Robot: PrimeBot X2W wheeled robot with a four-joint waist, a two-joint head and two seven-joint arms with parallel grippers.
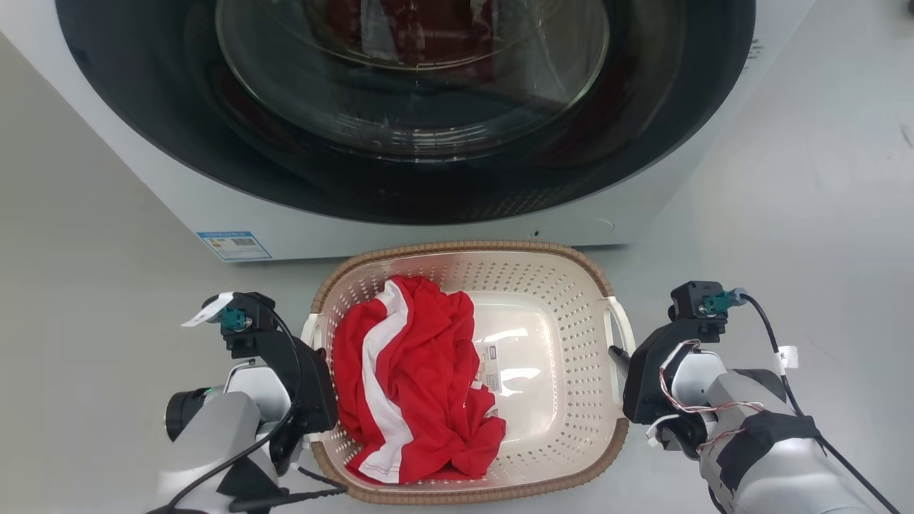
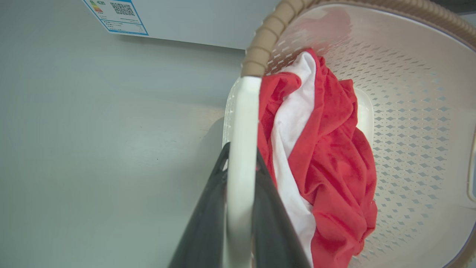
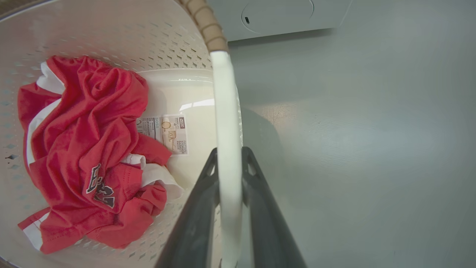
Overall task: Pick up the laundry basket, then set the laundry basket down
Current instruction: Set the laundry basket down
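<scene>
Low by the grey floor (image 1: 86, 300), just in front of a washing machine (image 1: 300, 232) cut off at the top: the laundry basket (image 1: 543, 285), with a red and white shirt (image 1: 414, 357) hiding part of its label (image 3: 173, 134). Squeezed tight in the left gripper (image 2: 241, 156): the left white handle (image 2: 243, 111); in the right gripper (image 3: 229, 154), the right white handle (image 3: 225, 104). Hard to tell whether lifted or resting on the floor.

Bright, even light; glare on the laundry basket (image 1: 564, 371) floor.
</scene>
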